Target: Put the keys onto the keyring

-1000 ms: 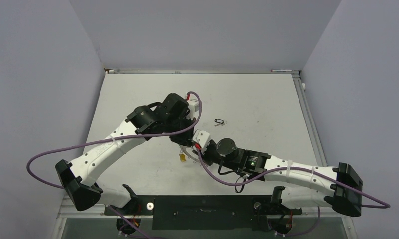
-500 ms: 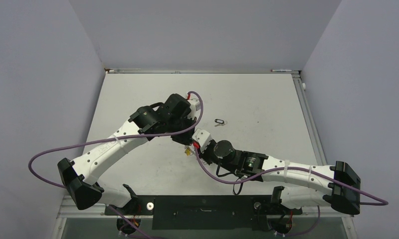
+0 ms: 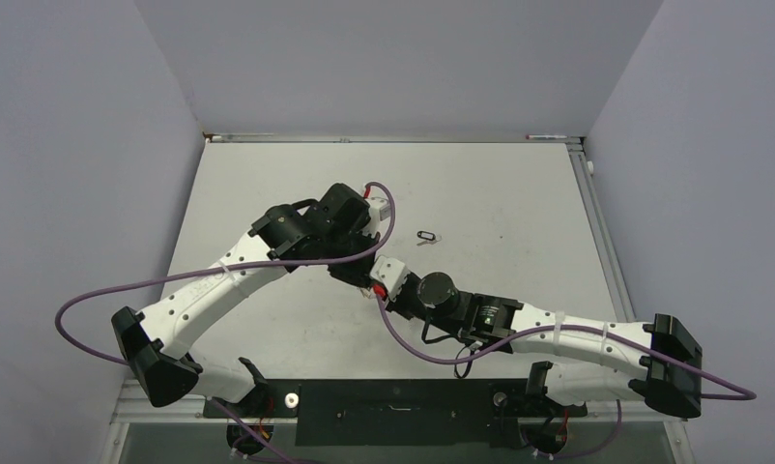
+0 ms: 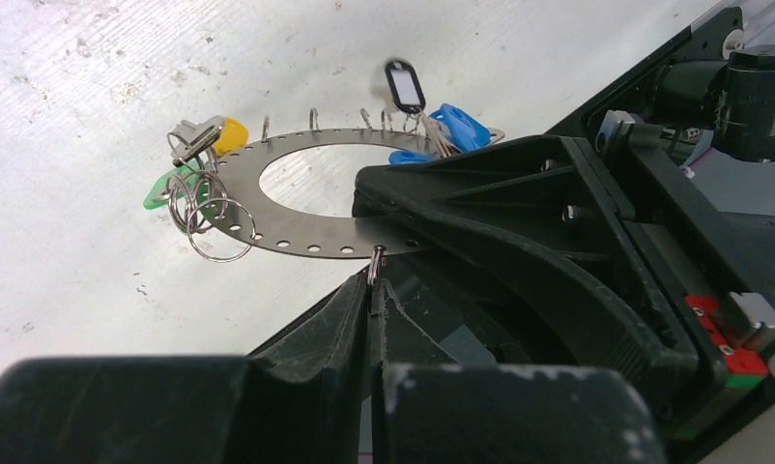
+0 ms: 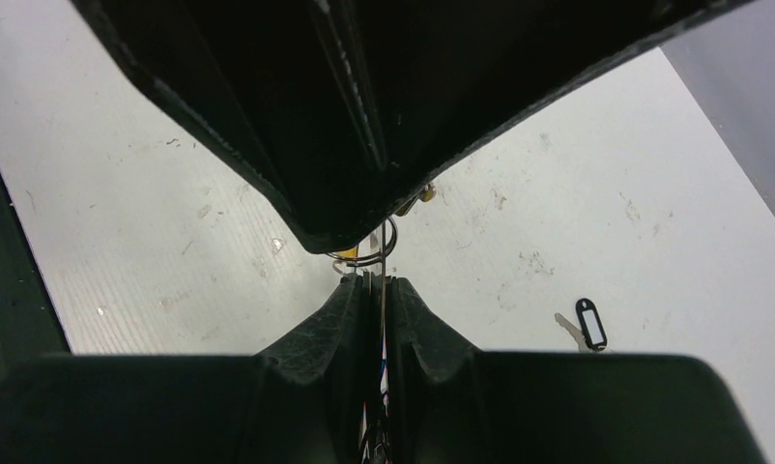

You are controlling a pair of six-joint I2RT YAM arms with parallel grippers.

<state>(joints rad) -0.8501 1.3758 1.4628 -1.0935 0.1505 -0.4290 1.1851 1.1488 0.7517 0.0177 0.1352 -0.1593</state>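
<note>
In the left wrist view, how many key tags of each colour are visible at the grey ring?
Blue tags: 2
Black tag: 1
Yellow tag: 1
Green tag: 1
Total: 5

You're looking at a white tabletop (image 3: 519,193), scuffed and speckled in the wrist views, with pale lavender walls (image 3: 74,145) on three sides. A metal rail (image 3: 393,139) runs along its far edge, and a black mounting plate (image 3: 393,396) spans the near edge.
</note>
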